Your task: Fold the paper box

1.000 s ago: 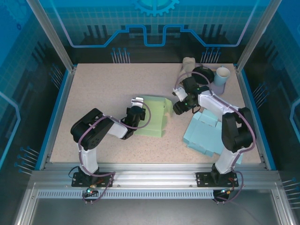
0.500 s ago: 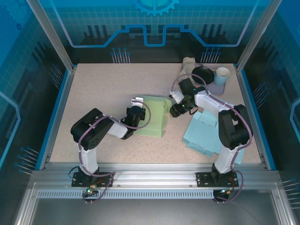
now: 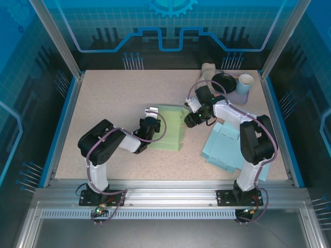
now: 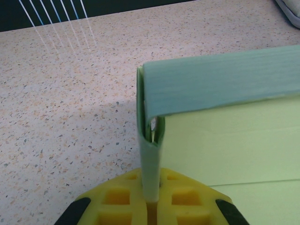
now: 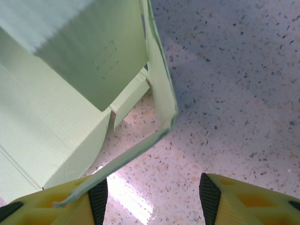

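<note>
A pale green paper box (image 3: 169,129) lies half-folded near the middle of the speckled table (image 3: 108,98), caught between two robot arms; the left gripper (image 3: 150,118) sits at the box's 9 o'clock edge, the right gripper (image 3: 190,120) at its 2 o'clock corner.

Seen from the left wrist, the left gripper (image 4: 151,190) is clamped tight on the paper box (image 4: 229,140); an upright flap (image 4: 150,159) rises straight from between the yellow fingers (image 4: 117,199), and a broad panel bends away from its top toward 3 o'clock, over the flat sheet lying on the table.

Seen from the right wrist, the right gripper (image 5: 150,199) holds nothing, its jaws standing well apart; the paper box (image 5: 51,122) fills the 10 o'clock side of that view; a loose flap (image 5: 159,89) comes down from 12 o'clock, turns at a creased corner above the gap between the jaws and runs toward the finger at 7 o'clock (image 5: 70,201); whether paper and finger touch there cannot be told.

A pile of blue cardboard pieces (image 3: 227,147) lies at 4 o'clock from the green box, under the right arm; a cup (image 3: 246,82) and a black disc (image 3: 225,82) stand close together at the table's 1 o'clock corner, well apart from the box.
</note>
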Controlling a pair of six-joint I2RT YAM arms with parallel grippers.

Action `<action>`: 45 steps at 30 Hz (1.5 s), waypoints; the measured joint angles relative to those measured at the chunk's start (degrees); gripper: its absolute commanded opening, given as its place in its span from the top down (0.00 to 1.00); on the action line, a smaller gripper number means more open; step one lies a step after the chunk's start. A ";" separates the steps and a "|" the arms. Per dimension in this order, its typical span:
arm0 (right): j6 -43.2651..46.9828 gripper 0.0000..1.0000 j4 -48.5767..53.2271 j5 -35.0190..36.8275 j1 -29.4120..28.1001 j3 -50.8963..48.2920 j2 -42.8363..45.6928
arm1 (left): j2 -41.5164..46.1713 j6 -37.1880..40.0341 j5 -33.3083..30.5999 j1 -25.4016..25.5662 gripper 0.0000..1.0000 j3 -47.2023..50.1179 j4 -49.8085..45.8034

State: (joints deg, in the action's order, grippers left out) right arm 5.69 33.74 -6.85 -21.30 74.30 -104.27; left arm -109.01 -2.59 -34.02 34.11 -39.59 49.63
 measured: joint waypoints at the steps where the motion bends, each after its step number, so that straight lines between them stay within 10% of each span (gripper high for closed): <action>1: -0.31 0.43 -0.37 0.02 -0.02 0.09 -0.15 | 0.00 0.00 0.00 0.00 0.92 0.00 0.00; 45: -3.19 0.48 -14.73 1.75 -5.49 -4.76 -0.55 | 0.00 -0.02 -0.09 -0.24 0.92 0.00 -0.09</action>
State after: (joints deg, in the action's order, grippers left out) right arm 2.50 19.00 -5.10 -26.79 69.54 -104.81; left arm -109.01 -2.61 -34.11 33.87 -39.59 49.54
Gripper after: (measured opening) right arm 0.526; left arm 0.081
